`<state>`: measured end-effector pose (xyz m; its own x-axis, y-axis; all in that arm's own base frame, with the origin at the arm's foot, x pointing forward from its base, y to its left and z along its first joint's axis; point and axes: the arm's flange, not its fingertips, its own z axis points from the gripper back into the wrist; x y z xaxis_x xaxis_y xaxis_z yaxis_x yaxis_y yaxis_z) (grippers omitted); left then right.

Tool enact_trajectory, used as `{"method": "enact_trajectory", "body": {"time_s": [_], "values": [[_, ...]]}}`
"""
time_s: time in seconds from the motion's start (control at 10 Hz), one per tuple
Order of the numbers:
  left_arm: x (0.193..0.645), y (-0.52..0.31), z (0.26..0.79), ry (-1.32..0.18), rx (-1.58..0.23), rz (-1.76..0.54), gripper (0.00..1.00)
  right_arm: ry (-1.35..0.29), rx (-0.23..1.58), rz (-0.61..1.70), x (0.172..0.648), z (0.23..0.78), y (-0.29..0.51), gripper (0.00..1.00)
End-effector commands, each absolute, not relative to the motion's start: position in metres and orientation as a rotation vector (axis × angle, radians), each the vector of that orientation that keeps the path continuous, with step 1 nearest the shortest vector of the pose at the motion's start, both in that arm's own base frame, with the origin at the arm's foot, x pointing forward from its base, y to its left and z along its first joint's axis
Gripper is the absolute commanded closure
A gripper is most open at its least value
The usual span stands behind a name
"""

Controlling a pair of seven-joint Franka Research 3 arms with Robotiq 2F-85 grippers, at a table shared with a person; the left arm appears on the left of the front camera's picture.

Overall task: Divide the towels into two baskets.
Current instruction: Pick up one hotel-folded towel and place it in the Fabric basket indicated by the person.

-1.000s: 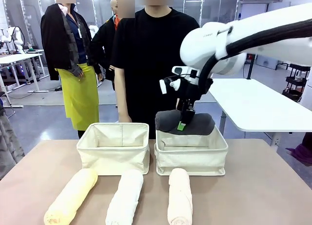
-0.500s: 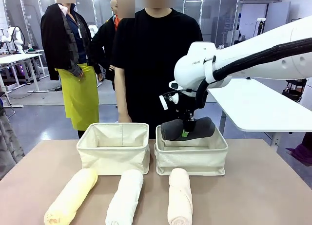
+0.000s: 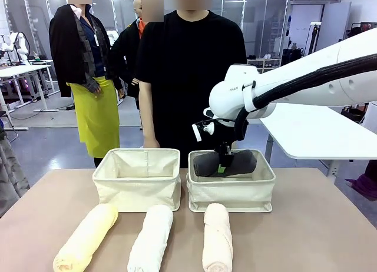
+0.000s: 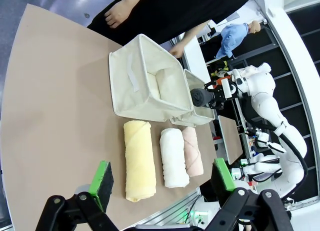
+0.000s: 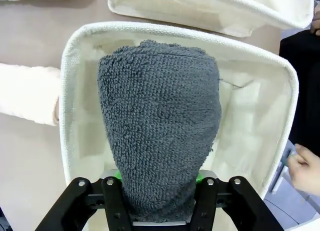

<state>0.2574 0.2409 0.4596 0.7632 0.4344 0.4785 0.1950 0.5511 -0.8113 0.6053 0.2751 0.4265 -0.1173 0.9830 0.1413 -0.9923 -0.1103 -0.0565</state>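
My right gripper is shut on the dark grey towel and holds it in the mouth of the right basket. The wrist view has that towel clamped between the jaws over the basket's inside. The left basket stands beside it. On the table in front lie a pale yellow towel, a white towel and a cream-pink towel. My left gripper hangs open high above the table's near side, clear of those three towels.
A person in black stands just behind the baskets, with a hand near the right basket's far side. Other people stand farther back. A white table is at the right. Bare tabletop lies to either side of the towels.
My right arm has come down with the dark grey towel, from above the right basket's rim to partly inside it. The three towels in front have not moved.
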Motion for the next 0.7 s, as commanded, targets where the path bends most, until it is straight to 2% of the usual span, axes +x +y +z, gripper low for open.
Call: {"method": "enact_trajectory", "body": {"time_s": [0.0,0.1,0.4,0.5,0.6], "values": [[0.255,0.242,0.461,-0.73,-1.01,0.149,0.0,-0.157,0.028,1.658,0.608,0.432,0.275,0.59],[0.255,0.242,0.461,-0.73,-1.01,0.149,0.0,-0.167,0.03,1.638,0.611,0.434,0.272,0.51],[0.255,0.242,0.461,-0.73,-1.01,0.149,0.0,-0.172,0.023,1.608,0.614,0.437,0.264,0.13],[0.255,0.242,0.461,-0.73,-1.01,0.149,0.0,-0.178,0.026,1.597,0.613,0.438,0.261,0.19],[0.255,0.242,0.461,-0.73,-1.01,0.149,0.0,-0.181,0.028,1.592,0.613,0.439,0.258,0.0]]}}
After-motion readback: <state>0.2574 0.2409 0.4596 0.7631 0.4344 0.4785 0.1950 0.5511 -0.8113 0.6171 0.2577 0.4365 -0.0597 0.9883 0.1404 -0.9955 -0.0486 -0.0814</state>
